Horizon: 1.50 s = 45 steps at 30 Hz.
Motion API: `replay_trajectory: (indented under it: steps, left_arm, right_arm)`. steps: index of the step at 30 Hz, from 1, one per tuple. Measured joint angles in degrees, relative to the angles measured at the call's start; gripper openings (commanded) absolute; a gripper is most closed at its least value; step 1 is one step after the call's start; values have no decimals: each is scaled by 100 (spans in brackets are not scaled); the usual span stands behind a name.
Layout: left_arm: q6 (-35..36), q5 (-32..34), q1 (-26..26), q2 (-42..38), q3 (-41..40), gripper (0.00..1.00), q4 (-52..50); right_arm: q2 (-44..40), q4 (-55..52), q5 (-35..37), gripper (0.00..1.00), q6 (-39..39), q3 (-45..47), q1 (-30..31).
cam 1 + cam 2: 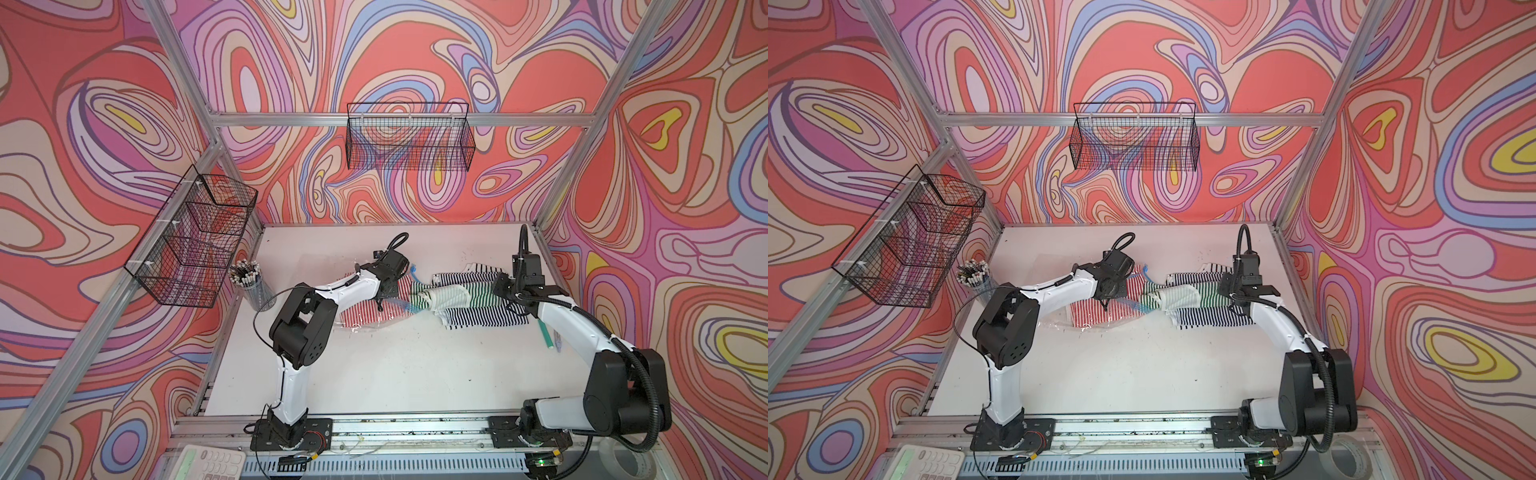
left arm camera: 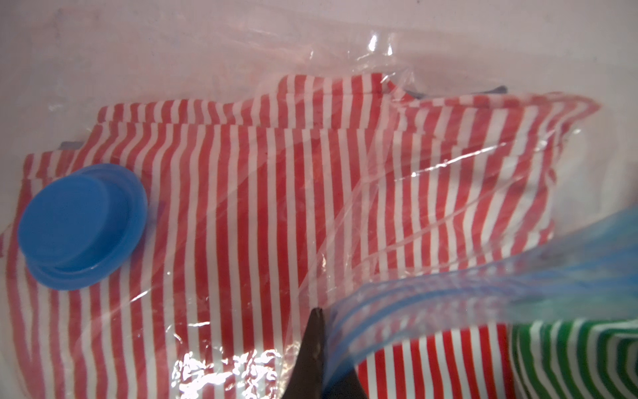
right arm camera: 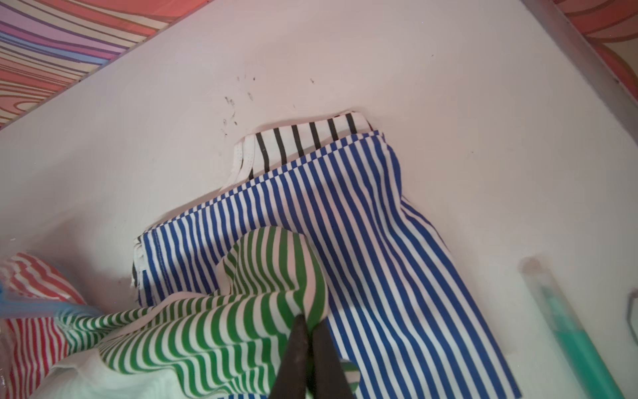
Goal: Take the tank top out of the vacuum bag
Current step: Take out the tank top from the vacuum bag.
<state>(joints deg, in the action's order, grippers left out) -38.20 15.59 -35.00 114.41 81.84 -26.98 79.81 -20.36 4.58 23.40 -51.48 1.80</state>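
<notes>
Two holds: jaws closed on each side.
Left gripper: pinches the vacuum bag at its zip strip, flat on the table.
Green tank top: almost all out of the bag mouth.
Right gripper: clamps it; I judge a low, level pull away from the bag best.

Robot lab cell — aluminium frame, swirl-print backdrop. Left arm, right arm bolted on rail at tabletop edge.

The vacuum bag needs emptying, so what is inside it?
A red-striped garment lies flat inside the vacuum bag; a green-striped garment sits at its zip mouth. Something dark beneath the red one peeks out past its edge.
</notes>
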Motion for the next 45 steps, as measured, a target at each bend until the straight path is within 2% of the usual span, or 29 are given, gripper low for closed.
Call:
replay_trajectory:
  steps: [9, 20, 22, 25, 28, 30, 35, 45]
  left_arm:
    - [142, 9, 0, 0, 0, 0, -2]
    - [358, 66, 116, -68, -153, 0, -4]
    - [396, 101, 168, -142, -201, 11, -22]
    - [474, 179, 208, -264, -214, 40, -70]
    - [538, 195, 210, -409, -214, 56, -92]
    - [568, 186, 192, -505, -214, 61, -107]
    - [675, 111, -79, -763, -168, 62, -175]
    - [627, -487, -1209, -1241, -114, 58, 24]
  right_arm:
    - [221, -103, 361, 0, 20, -299, -184]
    - [260, -249, 1150, 0, -20, -516, -350]
    - [304, -256, 1226, 0, -22, -531, -380]
    - [391, -260, 1252, 0, -22, -546, -426]
    - [466, -258, 1259, 0, -26, -566, -442]
    - [501, -260, 1270, 0, -31, -566, -448]
    - [525, -243, 1246, 0, -46, -557, -507]
    - [584, -157, 918, 0, -44, -463, -726]
